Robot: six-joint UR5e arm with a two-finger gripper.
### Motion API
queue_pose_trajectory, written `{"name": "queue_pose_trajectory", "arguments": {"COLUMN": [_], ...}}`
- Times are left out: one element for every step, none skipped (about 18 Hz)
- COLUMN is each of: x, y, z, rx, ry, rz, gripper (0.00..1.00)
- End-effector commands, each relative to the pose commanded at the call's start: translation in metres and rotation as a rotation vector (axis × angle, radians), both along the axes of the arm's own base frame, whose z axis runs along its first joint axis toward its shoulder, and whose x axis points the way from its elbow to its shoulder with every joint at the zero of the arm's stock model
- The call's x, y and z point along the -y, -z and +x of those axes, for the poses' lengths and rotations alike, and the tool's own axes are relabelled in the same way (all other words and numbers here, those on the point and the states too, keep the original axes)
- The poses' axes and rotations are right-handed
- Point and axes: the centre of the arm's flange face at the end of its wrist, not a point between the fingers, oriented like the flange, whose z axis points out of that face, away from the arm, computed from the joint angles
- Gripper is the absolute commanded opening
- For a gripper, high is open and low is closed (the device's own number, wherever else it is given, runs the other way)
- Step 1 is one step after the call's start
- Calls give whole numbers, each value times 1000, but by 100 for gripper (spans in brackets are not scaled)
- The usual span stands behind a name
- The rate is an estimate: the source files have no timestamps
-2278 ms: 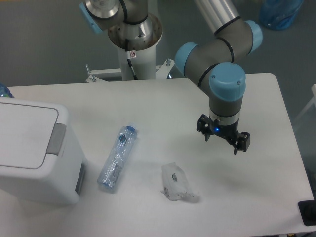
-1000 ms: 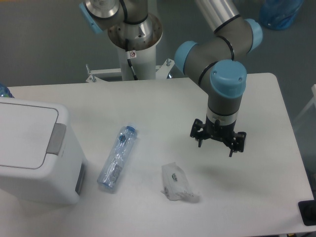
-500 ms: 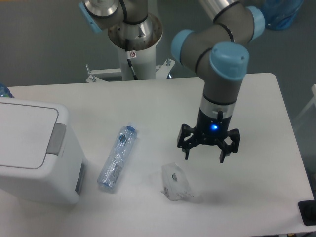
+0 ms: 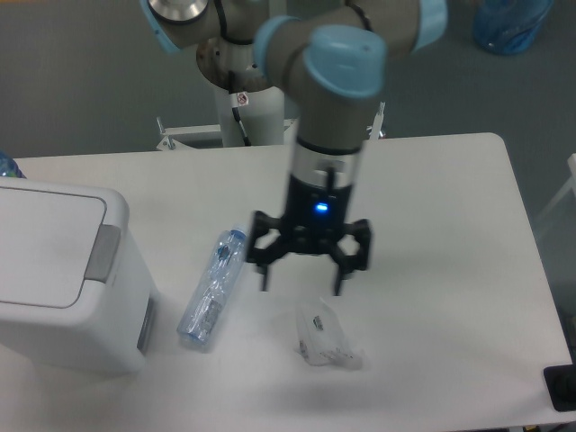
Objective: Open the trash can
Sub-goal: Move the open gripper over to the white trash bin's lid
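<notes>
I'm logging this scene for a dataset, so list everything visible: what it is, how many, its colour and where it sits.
trash can: one, white with grey tabs, left edge of the table, lid down
plastic bottle: one, clear with a blue cap, lying on the table just right of the trash can
crumpled wrapper: one, clear, on the table near the front, right of the bottle
table: one, white, fills most of the view
blue object: one, on the floor at the top right, cut off by the frame
robot arm: one, grey with light-blue caps, reaching in over the table's middle
gripper: one, black, open, empty, above the table between bottle and wrapper
</notes>
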Motion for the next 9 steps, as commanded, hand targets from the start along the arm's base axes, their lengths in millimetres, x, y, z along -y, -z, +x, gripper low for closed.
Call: {"name": "queue_pose_trajectory", "arguments": {"x": [-4,-6,-10,-15,-19,-18,-15,-15,-14], "y": [-5,-9,-13,-13,-14,-17,-19,-15,-8], "z": [15,28,38,48,56,62,68,70,71], "rx": [3,12,12,17,22,24,22,24,29], "ry": [8,11,22,42,58,65,71,69,68], "rz": [4,12,19,22,30,34,36,24,12], "gripper": [100,100,100,100,100,100,100,100,100]}}
